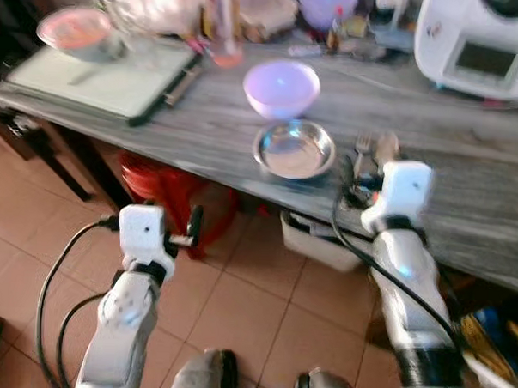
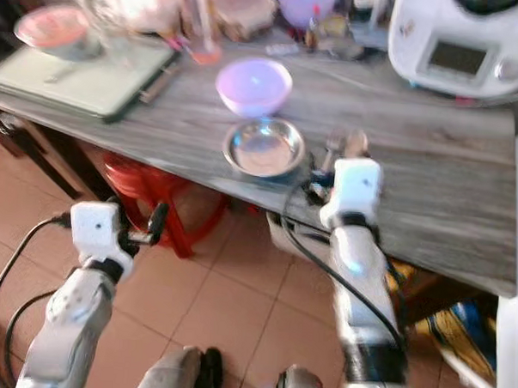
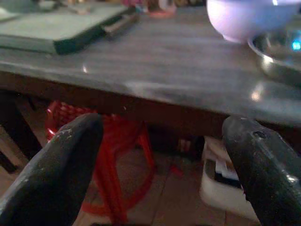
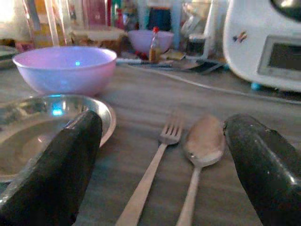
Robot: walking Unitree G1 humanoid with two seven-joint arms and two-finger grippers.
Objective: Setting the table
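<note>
On the grey wooden table (image 1: 465, 212) one place looks nearly set, steel plate (image 1: 294, 149) beside fork (image 4: 149, 165) and spoon (image 4: 201, 150), lilac bowl (image 1: 281, 87) behind, while right gripper (image 4: 164, 197) and left gripper (image 3: 160, 179) hold empty, jaws apart.

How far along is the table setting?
Done: metal plate and pink bowl sit on the table, fork and spoon beside the plate. In hand: nothing; right gripper open above the cutlery, left gripper open in front of the table edge.
</note>
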